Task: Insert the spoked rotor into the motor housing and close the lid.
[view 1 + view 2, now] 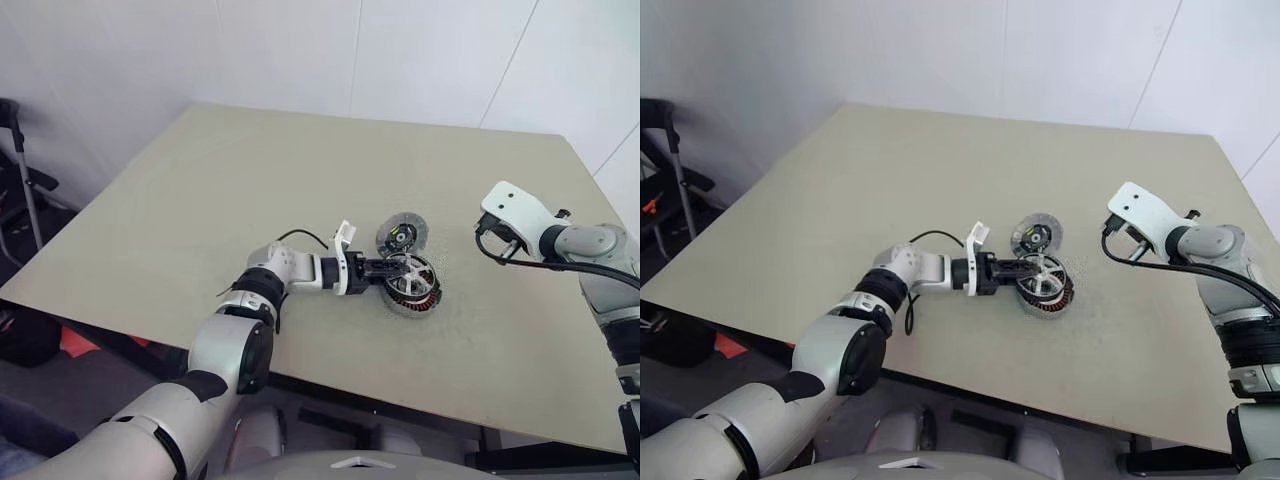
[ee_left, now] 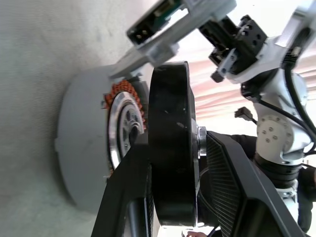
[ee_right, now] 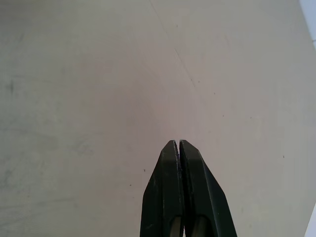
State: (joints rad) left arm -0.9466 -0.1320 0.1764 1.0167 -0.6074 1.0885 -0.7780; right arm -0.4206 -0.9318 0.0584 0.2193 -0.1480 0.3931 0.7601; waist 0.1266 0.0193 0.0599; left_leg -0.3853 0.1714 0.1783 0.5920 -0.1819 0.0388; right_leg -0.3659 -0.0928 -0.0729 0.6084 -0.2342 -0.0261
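**Rotor held at the housing's mouth, lid open**

Closest to view is the robot's left arm, reaching across the pale olive counter (image 1: 200, 200) toward its right. Its left hand (image 1: 400, 270) has its two black fingers partly closed on the spoked rotor (image 1: 1044, 273), a silver metal wheel with flat spokes and a thick rim. The wrist view shows the fingers pressing flat against the wheel's two faces, the rim standing dark between them.

The rotor sits right over the motor housing (image 1: 418, 298), a short round grey metal cup resting on the counter, with reddish-copper windings (image 2: 118, 94) visible inside its edge. The wheel is not yet seated; it is held above the cup and the hand has not let go.

Just behind the housing, touching its far edge, the lid (image 1: 402, 236) stands tilted up and open: a round grey disc with fine ribs at the rim, a dark centre and a small green-yellow mark.

The right hand (image 3: 180, 148) hangs well apart to the right, over bare counter, fingers pressed tightly together and holding nothing.

As I judge it, insertion is under way; releasing the rotor and swinging the lid down remain.

No brand name, label or readable writing is visible on any part.
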